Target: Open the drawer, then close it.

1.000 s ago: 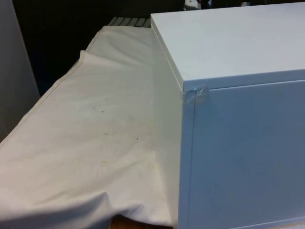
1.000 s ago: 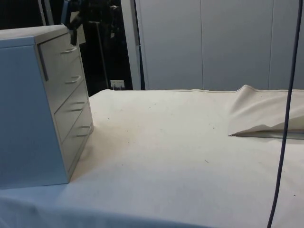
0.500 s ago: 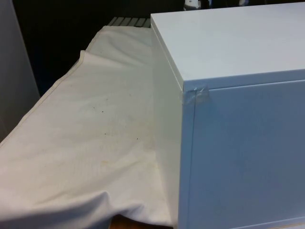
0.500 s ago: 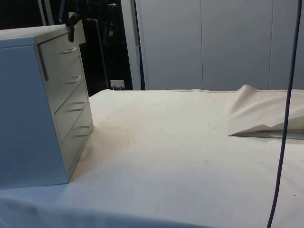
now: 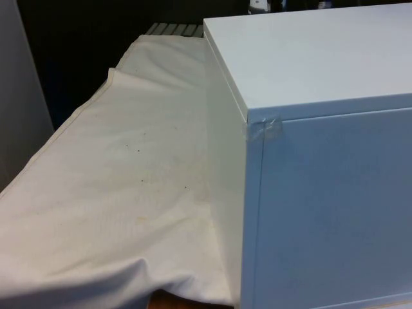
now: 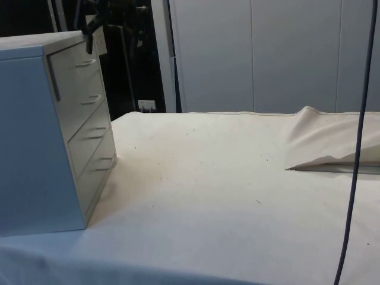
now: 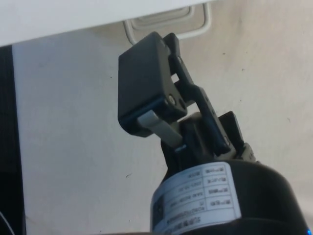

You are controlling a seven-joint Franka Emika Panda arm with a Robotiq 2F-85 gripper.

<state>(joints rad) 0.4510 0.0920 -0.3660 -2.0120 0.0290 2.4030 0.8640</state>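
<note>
Chest of drawers (image 6: 56, 130) sits at the counter (image 6: 225, 190) end, all drawers flush. Gripper (image 6: 90, 37) is at the top drawer (image 6: 77, 68) front's upper edge, above its handle (image 6: 86, 62); jaws are open, holding nothing. Drop to the handle, hook it squarely, pull straight out so the chest doesn't slide.

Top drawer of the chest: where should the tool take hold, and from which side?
By the top drawer's handle, a thin horizontal bar standing proud of the chest's front. Come from the front, the tool closing over the bar from above and below, then pull straight outward.
</note>
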